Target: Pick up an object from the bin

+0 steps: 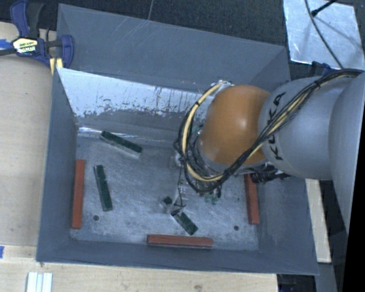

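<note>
The gripper [176, 205] hangs low over the bin floor [136, 202], right of its middle and toward the near side. Whether it is spread or pressed together cannot be told, as it is small and dark beneath the wrist. Its tip is just above the upper end of a short dark green bar [186, 224], which lies slanted on the floor; whether they touch cannot be told. Just below that bar a reddish-brown bar [179, 241] lies along the near wall. Another reddish-brown bar [252, 199] lies at the right wall and a third [78, 193] at the left. Two more dark green bars lie farther left, one slanted [103, 188], one near the far wall [121, 142]. Above the gripper sit the orange cover [234, 125] and looped cables [191, 130].
</note>
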Action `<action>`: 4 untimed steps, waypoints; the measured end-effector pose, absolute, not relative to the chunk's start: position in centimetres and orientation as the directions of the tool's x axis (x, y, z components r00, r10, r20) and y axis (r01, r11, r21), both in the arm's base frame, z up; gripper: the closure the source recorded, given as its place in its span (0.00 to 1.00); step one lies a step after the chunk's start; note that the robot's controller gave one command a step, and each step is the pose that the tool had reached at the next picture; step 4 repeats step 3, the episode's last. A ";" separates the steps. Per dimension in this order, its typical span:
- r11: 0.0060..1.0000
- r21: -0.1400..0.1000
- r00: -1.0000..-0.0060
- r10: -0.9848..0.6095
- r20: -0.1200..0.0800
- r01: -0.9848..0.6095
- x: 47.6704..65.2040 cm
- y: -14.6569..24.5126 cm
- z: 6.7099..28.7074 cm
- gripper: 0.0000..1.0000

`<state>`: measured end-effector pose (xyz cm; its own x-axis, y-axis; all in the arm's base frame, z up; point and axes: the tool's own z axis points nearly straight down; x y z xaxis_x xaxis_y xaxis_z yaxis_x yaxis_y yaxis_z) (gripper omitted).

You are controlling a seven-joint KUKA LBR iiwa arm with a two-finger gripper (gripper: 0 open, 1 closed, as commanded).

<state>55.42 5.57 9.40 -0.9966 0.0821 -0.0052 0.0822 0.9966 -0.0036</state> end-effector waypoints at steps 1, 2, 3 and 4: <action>0.999 -0.002 -0.999 0.047 0.002 0.047 49.8 2.5 7.6 0.00; 0.999 0.001 -0.999 0.046 -0.003 0.046 50.0 2.7 7.6 1.00; 1.000 0.001 -1.000 0.025 -0.011 0.025 49.4 3.4 23.7 1.00; 1.000 0.001 -1.000 0.025 -0.011 0.025 49.4 3.4 23.7 1.00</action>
